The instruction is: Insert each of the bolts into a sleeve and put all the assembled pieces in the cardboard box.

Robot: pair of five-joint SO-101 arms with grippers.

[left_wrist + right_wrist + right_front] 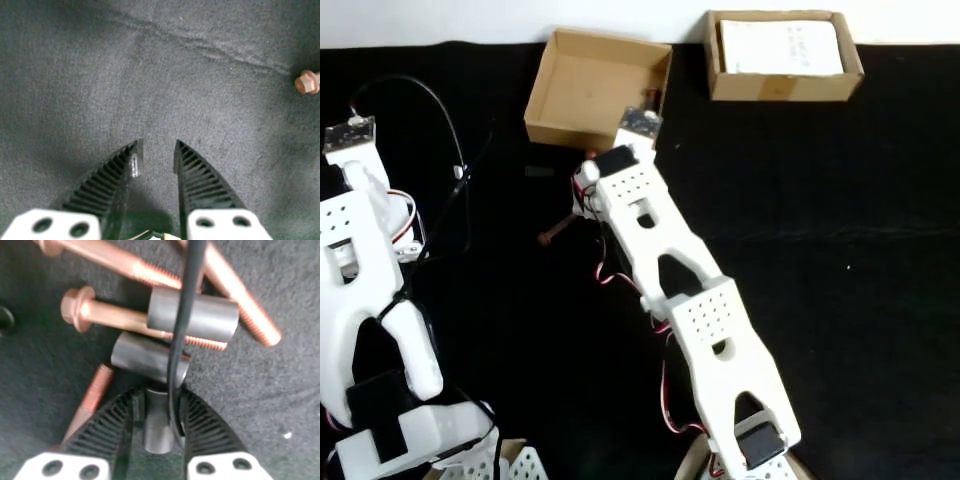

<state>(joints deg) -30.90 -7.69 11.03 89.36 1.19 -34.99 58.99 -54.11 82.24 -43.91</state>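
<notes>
My right gripper [159,391] is shut on a grey sleeve [158,427] that stands between its fingers, down at a heap of parts on the black cloth. Just beyond the fingertips lies a second sleeve [148,358]. A third sleeve [194,315] lies on top of a copper bolt [95,311]. More copper bolts [235,290] lie around them. A black cable [186,300] crosses in front. The open cardboard box [595,88] stands just past the right arm [660,235]. My left gripper [157,146] is open over bare cloth, with a bolt head [306,81] off to one side.
A second cardboard box [785,84] holding white paper sits at the back right. One bolt [552,235] pokes out beside the right arm. Wires [440,110] trail over the cloth near the left arm [365,300]. Open cloth lies to the right.
</notes>
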